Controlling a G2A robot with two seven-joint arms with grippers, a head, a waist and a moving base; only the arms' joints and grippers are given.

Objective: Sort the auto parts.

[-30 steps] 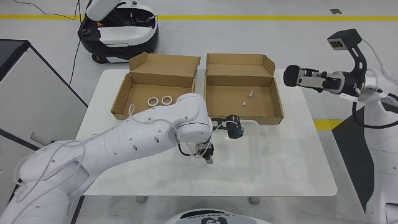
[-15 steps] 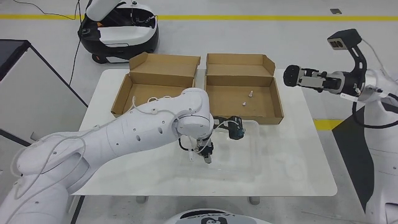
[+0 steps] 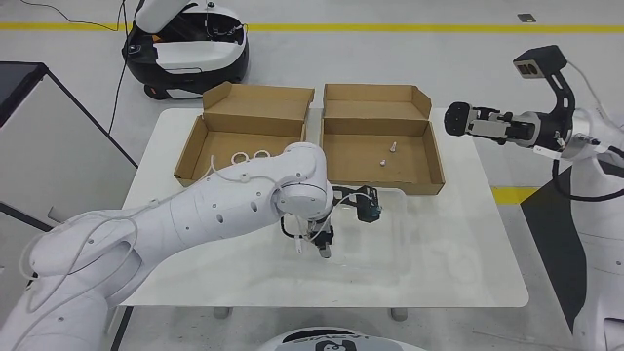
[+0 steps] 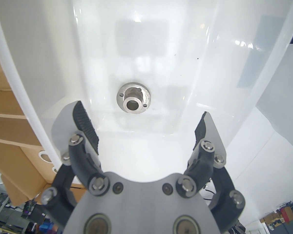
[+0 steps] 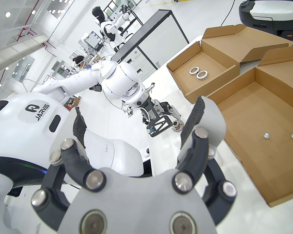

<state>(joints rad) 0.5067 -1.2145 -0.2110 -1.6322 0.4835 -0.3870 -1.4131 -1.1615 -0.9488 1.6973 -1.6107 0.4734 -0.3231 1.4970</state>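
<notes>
A small metal flanged bushing [image 4: 133, 97] lies on the floor of a clear plastic tray [image 3: 390, 263] near the table's front. My left gripper [image 4: 141, 118] hangs over the tray floor, open, with the bushing just beyond its fingertips and nothing between them. The same gripper [image 3: 324, 228] sits near the tray's middle in the top view. From the right wrist view the bushing [image 5: 177, 124] rests beside the left gripper's fingers [image 5: 161, 122]. My right gripper [image 3: 460, 120] is held in the air past the right box's right side, open and empty.
Two open cardboard boxes stand at the back of the table. The left box [image 5: 185, 74] holds two metal rings [image 5: 197, 73]. The right box [image 3: 429, 171] holds two small bolts [image 3: 388, 153]. A dark cabinet [image 3: 39, 146] stands left of the table.
My left arm's elbow has swung toward the boxes and now partly covers the rings in the top view. Its gripper has come down slightly over the tray. The right arm has not moved.
</notes>
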